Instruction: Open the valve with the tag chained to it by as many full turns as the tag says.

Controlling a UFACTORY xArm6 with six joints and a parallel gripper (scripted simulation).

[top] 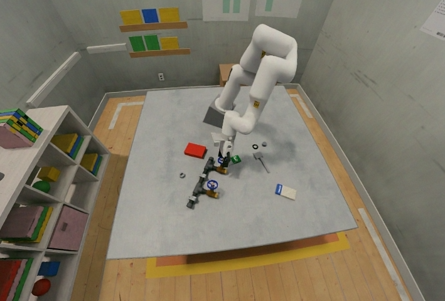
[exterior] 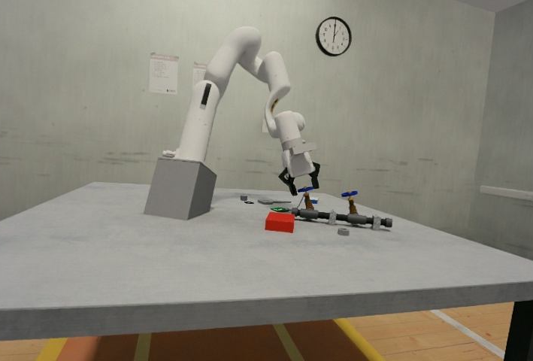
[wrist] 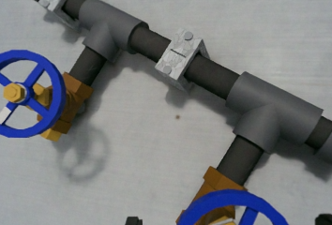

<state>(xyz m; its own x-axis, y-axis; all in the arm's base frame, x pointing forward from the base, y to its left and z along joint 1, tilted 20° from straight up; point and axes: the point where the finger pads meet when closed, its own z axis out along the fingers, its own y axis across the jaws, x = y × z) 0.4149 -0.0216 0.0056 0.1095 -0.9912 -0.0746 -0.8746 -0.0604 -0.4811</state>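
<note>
A dark grey pipe lies on the table with two blue handwheel valves on brass stems. A green tag lies beside the valve nearer the robot base, and a thin chain runs to it. The tag's writing is too small to read. The other valve stands farther along the pipe; in the wrist view it is at the left. My gripper is open, its fingers standing on either side of the tagged valve's wheel at about wheel height. The wrist view shows that wheel at the bottom edge between my fingertips.
A red block lies left of the pipe's near end, and a grey nut lies farther left. A black ring, a small grey cylinder and a grey scraper lie to the right. A white and blue card lies nearer the front.
</note>
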